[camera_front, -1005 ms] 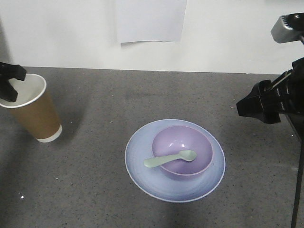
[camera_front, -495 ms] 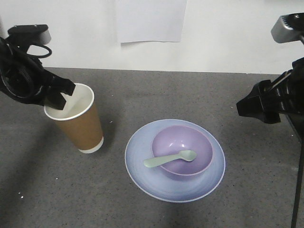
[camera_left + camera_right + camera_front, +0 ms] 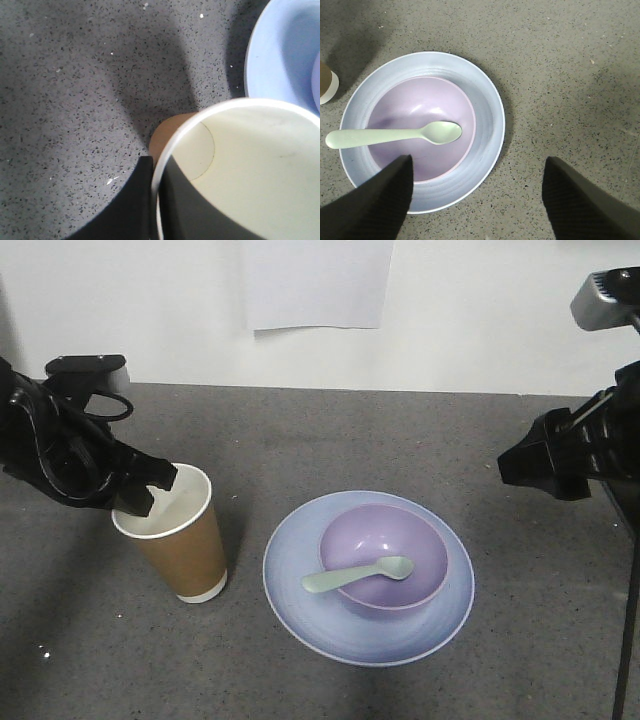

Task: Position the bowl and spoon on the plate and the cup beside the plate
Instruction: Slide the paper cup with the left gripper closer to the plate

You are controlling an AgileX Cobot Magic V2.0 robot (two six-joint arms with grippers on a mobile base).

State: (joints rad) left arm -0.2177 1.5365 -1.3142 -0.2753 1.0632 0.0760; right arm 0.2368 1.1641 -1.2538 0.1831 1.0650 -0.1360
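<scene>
The brown paper cup (image 3: 180,540) is held tilted over the grey table, just left of the pale blue plate (image 3: 300,600). My left gripper (image 3: 148,490) is shut on the cup's rim (image 3: 165,165), one finger inside and one outside. The lavender bowl (image 3: 395,540) sits on the plate, and the mint-green spoon (image 3: 355,575) lies in it with its handle over the left rim. My right gripper (image 3: 477,200) hangs open above the table by the plate's (image 3: 490,145) right side, holding nothing. The bowl (image 3: 410,107) and spoon (image 3: 395,135) also show in the right wrist view.
A white sheet of paper (image 3: 315,285) hangs on the wall behind the table. The right arm (image 3: 560,455) hovers at the right edge of the front view. Grey speckled tabletop (image 3: 330,440) surrounds the plate.
My left gripper has carried the cup from the far left of the table rightward, and the cup is now held close beside the plate. The right arm has not moved.
</scene>
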